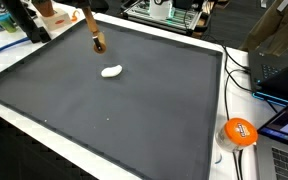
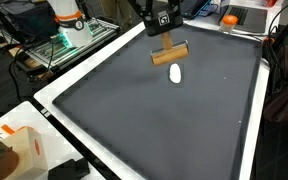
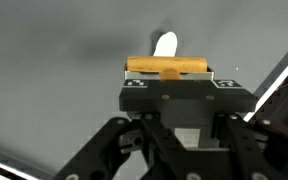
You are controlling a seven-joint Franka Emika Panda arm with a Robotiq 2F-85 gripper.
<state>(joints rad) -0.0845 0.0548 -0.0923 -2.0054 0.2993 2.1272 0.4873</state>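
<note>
My gripper [image 2: 166,38] hangs over the far part of a dark grey mat [image 2: 154,120] and is shut on the stem of a wooden T-shaped tool [image 2: 169,54]. The tool's crossbar hangs well above the mat. A small white lump [image 2: 175,73] lies on the mat below the crossbar, apart from it. In an exterior view the tool [image 1: 95,35] hangs down from the gripper [image 1: 91,22], with the white lump [image 1: 111,70] below and to the right. In the wrist view the crossbar [image 3: 169,66] lies level in front of the gripper body, with the white lump [image 3: 166,44] beyond it. The fingertips are hidden.
The mat sits in a white-edged frame [image 1: 219,120]. An orange round object [image 1: 241,131], cables and a laptop [image 1: 284,150] lie beside one edge. A white box [image 2: 14,145] and a black item [image 2: 69,170] sit off a corner. Equipment racks [image 2: 69,30] stand behind.
</note>
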